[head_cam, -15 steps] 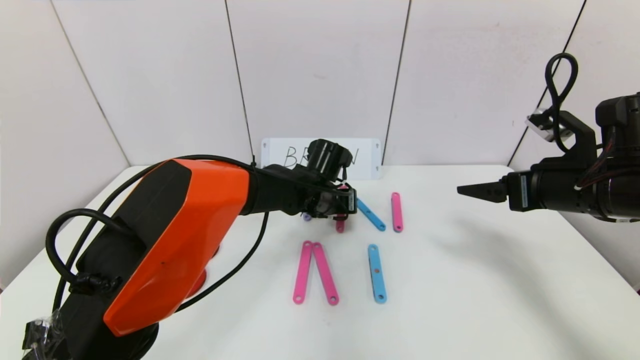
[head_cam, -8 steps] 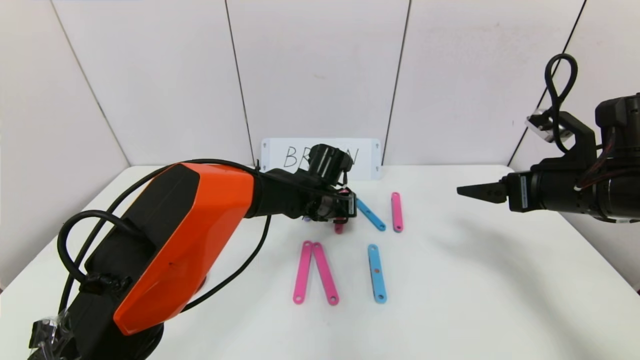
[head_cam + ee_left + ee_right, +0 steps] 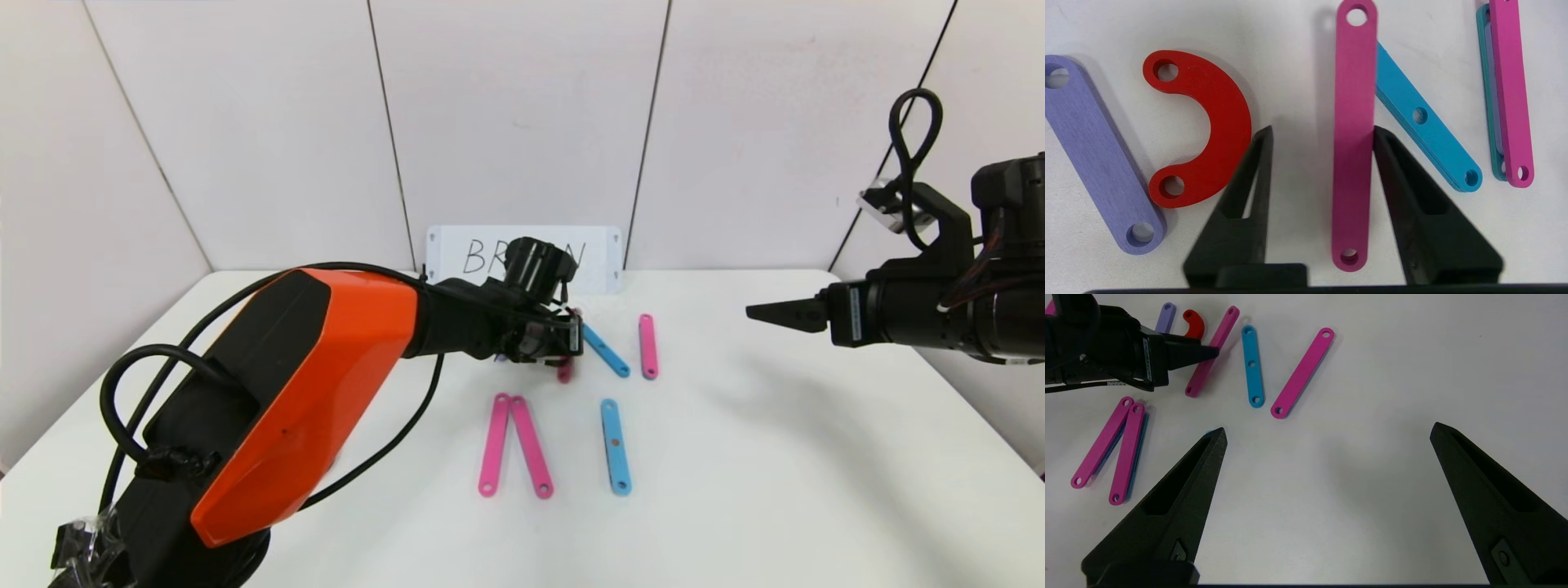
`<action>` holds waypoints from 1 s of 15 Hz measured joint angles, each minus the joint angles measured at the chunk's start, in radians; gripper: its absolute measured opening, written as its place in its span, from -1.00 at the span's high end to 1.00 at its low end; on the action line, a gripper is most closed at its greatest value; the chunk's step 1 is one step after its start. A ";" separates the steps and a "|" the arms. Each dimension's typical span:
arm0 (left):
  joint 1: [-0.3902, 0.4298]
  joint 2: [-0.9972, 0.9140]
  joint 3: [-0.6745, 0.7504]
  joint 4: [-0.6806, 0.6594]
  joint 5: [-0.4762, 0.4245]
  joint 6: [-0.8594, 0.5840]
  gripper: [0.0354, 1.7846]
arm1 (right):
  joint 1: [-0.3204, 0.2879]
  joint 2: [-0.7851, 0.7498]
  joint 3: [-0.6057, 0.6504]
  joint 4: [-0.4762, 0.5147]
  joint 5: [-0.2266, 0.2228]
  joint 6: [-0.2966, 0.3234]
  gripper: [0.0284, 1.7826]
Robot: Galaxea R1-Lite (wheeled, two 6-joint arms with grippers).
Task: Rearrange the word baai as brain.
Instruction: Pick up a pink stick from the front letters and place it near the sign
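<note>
A long pink bar [image 3: 1353, 134] is seen lying lengthwise between the two fingers of the left claw [image 3: 1323, 134], low over the far middle of the white tabletop [image 3: 775, 457]. One finger [image 3: 1404, 183] is set against the bar's edge, just clear of a sky-blue bar [image 3: 1425, 122], while the other finger [image 3: 1249, 188] stands apart from the pink bar, with bare tabletop between them. The left claw is thus spread wider than the bar and nothing is clamped. That free finger is seen just beside a red half-ring curve [image 3: 1216, 126], whose open side is turned toward a short purple bar [image 3: 1098, 159] lying tilted next to it.

The sky-blue bar slants away from the pink bar, its near end tucked under the pink bar's edge. Beyond it, another pink bar [image 3: 1511, 94] is laid on top of a teal-blue piece, only a thin edge of which shows. All pieces are flat, with round holes at the ends.

In the head view, two more pink bars [image 3: 514, 445] are set nearer the robot, meeting at their far ends in an inverted V, and a lone blue bar [image 3: 615, 446] lies to their right. A white card [image 3: 600, 257] is propped at the back wall.

The right claw [image 3: 759, 311] is held in the air well to the right, its fingers spread wide and empty.
</note>
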 joint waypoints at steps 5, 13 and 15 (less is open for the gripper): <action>0.000 0.001 0.000 0.000 -0.001 0.000 -0.82 | 0.000 0.000 0.000 0.000 0.000 -0.001 -0.95; -0.005 0.001 0.000 0.001 0.004 0.015 -0.94 | 0.000 0.000 0.000 0.000 0.000 -0.001 -0.95; -0.006 0.001 0.000 0.002 0.006 0.018 -0.94 | 0.000 0.000 0.000 0.000 0.000 -0.001 -0.95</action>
